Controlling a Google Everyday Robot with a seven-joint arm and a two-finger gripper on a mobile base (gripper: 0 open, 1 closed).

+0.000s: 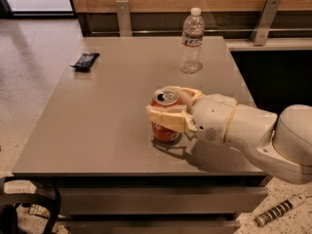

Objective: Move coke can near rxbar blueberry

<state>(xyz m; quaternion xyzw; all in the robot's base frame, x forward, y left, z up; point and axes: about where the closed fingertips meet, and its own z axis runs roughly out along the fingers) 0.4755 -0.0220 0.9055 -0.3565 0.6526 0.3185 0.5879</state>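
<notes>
The coke can (164,129), red-orange with a silver top, stands upright near the front middle of the grey table (112,116). My gripper (165,106) reaches in from the right with its cream fingers (165,118) closed around the can's upper body. The can's base seems to rest on the table. The rxbar blueberry (85,61), a flat dark navy bar, lies at the table's far left corner, well away from the can.
A clear plastic water bottle (191,42) stands upright at the back middle-right of the table. A wooden wall with metal brackets runs behind the table. My white arm (253,135) covers the table's front right part. Floor lies to the left.
</notes>
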